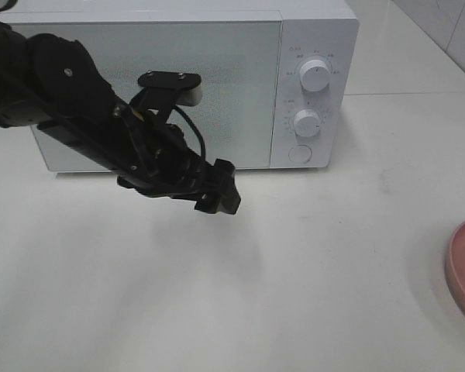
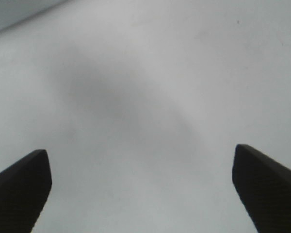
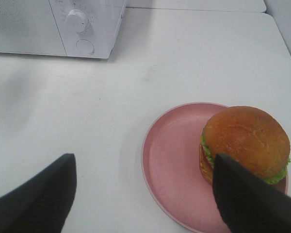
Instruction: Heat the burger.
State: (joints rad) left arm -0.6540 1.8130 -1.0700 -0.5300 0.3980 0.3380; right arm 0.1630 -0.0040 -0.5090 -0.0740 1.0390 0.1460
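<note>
My left arm (image 1: 85, 116) reached slantwise across the shut microwave (image 1: 217, 70), left gripper (image 2: 141, 191) low over bare bench (image 1: 294, 263), fingers (image 2: 19, 189) spread wide, holding nothing | right gripper (image 3: 143, 194) hung above the pink plate (image 3: 169, 165), fingers (image 3: 36, 196) parted, empty | burger (image 3: 245, 143) sat on plate near bench's right edge.
</note>
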